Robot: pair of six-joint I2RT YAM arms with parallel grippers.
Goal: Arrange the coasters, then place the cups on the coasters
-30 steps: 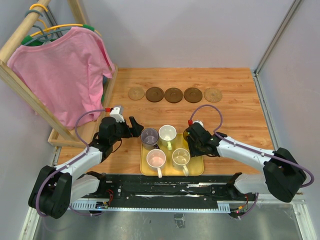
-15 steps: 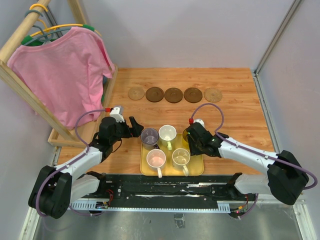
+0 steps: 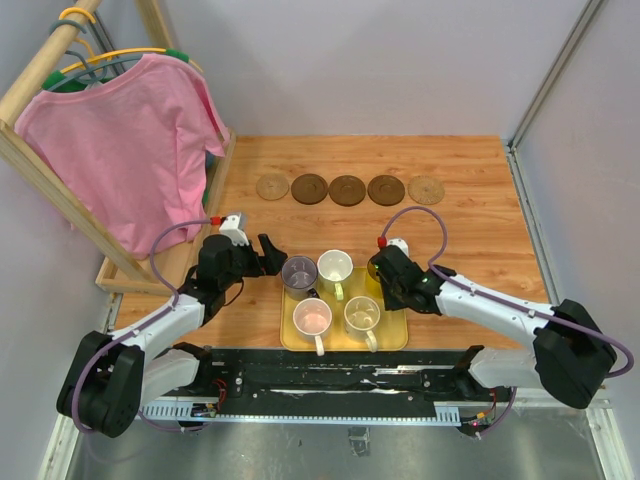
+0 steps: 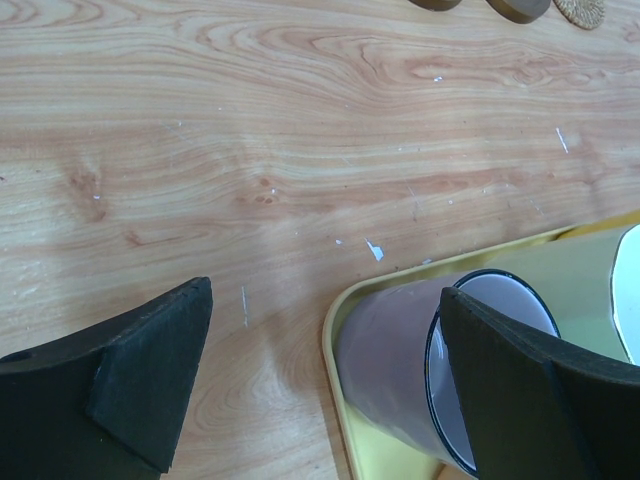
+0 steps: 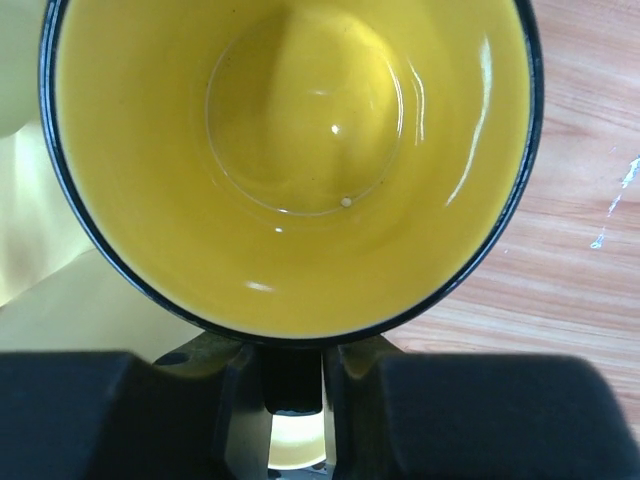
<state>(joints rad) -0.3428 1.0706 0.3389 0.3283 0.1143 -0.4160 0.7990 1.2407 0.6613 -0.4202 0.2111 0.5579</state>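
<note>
Right end effector (image 5: 290,378) pinched on yellow cup (image 5: 300,150) handle at yellow tray (image 3: 392,332) right side, near edge of counter (image 3: 470,230), left end effector (image 4: 322,345) wide open beside grey-purple cup (image 4: 385,350), five coasters (image 3: 347,190) rowed toward far edge.

The yellow cup (image 5: 290,150) has a black rim.

The table (image 4: 250,150) is matt wood with visible grain. The yellow cup (image 5: 300,150) has a smooth, glossy glazed interior. The pink shirt (image 3: 130,140), upper left, is matt cloth.
</note>
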